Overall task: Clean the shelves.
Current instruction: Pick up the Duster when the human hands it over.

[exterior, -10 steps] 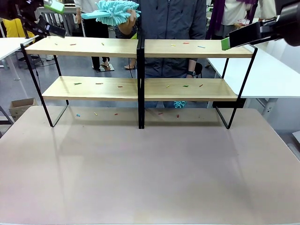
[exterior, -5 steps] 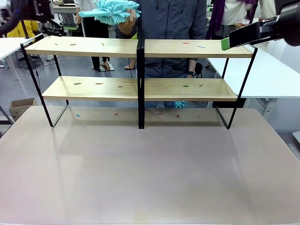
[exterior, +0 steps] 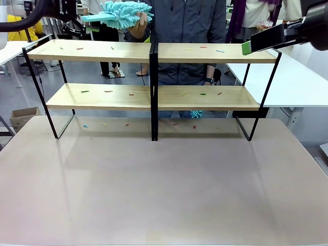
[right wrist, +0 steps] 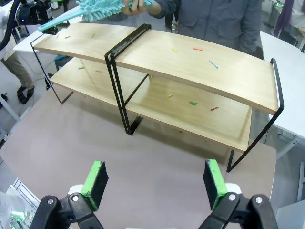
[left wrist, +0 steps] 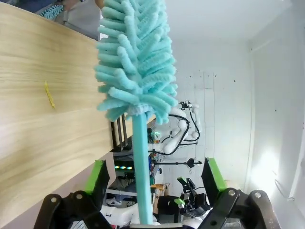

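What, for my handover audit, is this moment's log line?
phase: handover | duster: head in person's hand | left gripper: open around handle | right gripper: open, above table | shelves: scraps on both tiers

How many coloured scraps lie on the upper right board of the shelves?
3: a yellow scrap nearest the centre post, a red one beside it, a blue one farthest right.

Left wrist: duster [left wrist: 138, 71] handle runs off frame at 6 o'clock between the left gripper [left wrist: 156, 175] fingers, and its head is cropped at 12. Front: right gripper [exterior: 249, 47] is cut by the edge at 2 o'clock, with one finger showing. Coloured bits [exterior: 220, 50] on the shelves [exterior: 92, 51] are too small to identify, and the teal tuft [exterior: 196, 114] is mostly hidden behind the lower board.
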Robot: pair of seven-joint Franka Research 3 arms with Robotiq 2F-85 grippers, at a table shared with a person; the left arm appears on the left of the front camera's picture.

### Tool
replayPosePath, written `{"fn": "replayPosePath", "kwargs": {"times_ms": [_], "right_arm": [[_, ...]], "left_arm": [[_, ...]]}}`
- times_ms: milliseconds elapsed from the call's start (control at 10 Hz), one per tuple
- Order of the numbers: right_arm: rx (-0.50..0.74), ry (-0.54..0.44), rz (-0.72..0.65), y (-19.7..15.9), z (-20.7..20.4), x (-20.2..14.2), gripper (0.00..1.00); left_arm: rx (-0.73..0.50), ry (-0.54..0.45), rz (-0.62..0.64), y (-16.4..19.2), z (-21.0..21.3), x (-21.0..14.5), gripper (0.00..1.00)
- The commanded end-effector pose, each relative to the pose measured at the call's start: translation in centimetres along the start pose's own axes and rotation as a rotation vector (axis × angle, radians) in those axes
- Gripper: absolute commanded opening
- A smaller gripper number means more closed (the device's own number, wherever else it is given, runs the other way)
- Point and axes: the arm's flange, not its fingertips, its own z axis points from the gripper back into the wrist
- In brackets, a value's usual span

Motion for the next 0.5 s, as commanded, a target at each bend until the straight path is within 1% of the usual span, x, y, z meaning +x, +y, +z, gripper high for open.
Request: {"fn": "replayPosePath", "kwargs": {"times_ms": [0, 100, 200, 300, 400], "right_arm": [[0.0, -0.001, -0.002, -0.03, -0.05, 0.09, 1.0], [0.0, -0.001, -0.002, -0.03, -0.05, 0.09, 1.0], [0.0, -0.001, -0.002, -0.03, -0.05, 0.09, 1.0], [0.0, -0.001, -0.002, -0.03, -0.05, 0.09, 1.0], [0.0, -0.001, -0.002, -0.03, -0.05, 0.09, 1.0]], "left_arm": [[0.02, -0.003, -0.007, 0.07, 0.52, -0.59, 1.0], [0.018, -0.003, -0.012, 0.14, 0.51, -0.66, 1.0], [0.037, -0.001, -0.023, 0.12, 0.39, -0.73, 0.42], [0.046, -0.009, -0.028, 0.12, 0.36, -0.75, 0.42], [0.051, -0.013, -0.024, 0.18, 0.27, -0.7, 0.0]]}}
